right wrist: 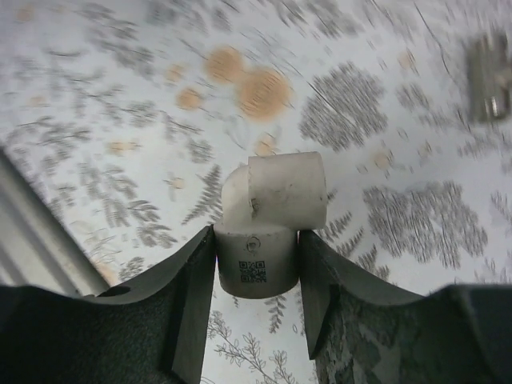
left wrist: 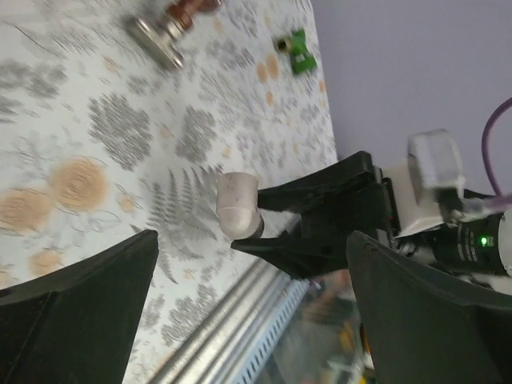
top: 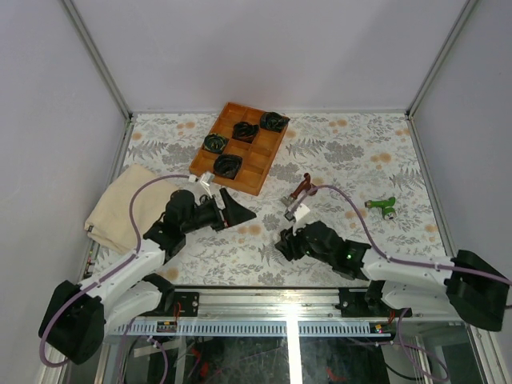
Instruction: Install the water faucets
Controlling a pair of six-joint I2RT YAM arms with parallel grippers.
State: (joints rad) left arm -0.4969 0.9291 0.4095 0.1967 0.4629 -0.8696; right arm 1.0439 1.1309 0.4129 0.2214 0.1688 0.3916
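The dark red-brown faucet (top: 302, 190) with its silvery threaded end lies mid-table, also at the top of the left wrist view (left wrist: 170, 22). Further right lies the green faucet (top: 382, 206) (left wrist: 294, 50). My right gripper (right wrist: 256, 237) is low over the table near the front edge (top: 285, 242), shut on a small white elbow piece (right wrist: 274, 222) (left wrist: 238, 205) with a code label. Both fingers press its sides. My left gripper (top: 232, 210) stands open and holds nothing, its fingers (left wrist: 72, 312) wide apart and pointing towards the right gripper.
A wooden compartment tray (top: 258, 174) at the back centre holds several black-and-green coiled bundles (top: 245, 130). A beige folded cloth (top: 120, 206) lies at the left edge. A metal rail (top: 264, 296) runs along the front edge. Walls close in the sides and back.
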